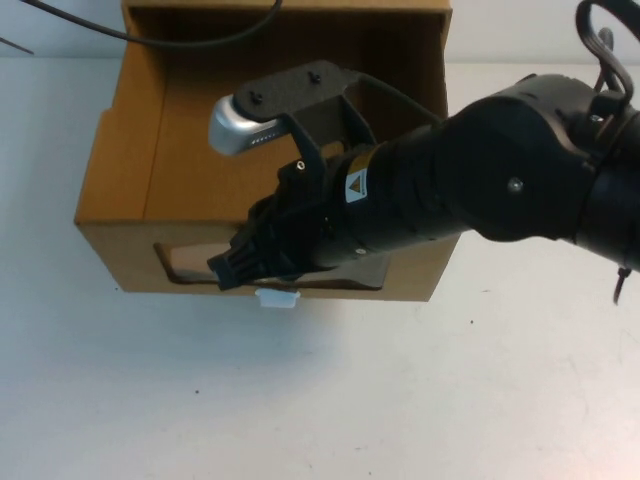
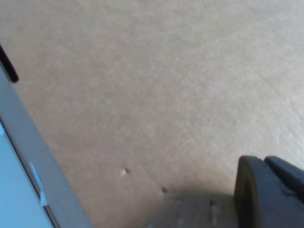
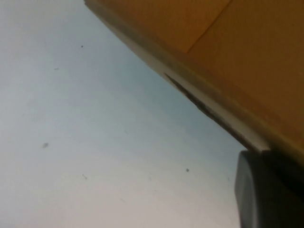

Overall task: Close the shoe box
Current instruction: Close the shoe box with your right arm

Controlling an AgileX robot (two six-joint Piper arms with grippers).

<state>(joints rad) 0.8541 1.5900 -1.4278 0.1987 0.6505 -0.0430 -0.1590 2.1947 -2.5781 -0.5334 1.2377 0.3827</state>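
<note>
The shoe box (image 1: 120, 170) is brown cardboard and lies on the white table with its drawer pulled out and its inside open to the high view. Its front wall has a clear window (image 1: 180, 265) with a small white pull tab (image 1: 278, 297) below it. My right gripper (image 1: 228, 270) reaches in from the right and sits against the front wall at the window, just above the tab. In the right wrist view it (image 3: 268, 190) sits by the box's upper edge. My left gripper (image 2: 273, 194) is close to a brown cardboard surface (image 2: 156, 85) and is out of the high view.
The white table (image 1: 300, 400) spreads in front of the box and to both sides. A black cable (image 1: 190, 40) hangs over the back of the box. My right arm (image 1: 520, 170) covers the box's right half.
</note>
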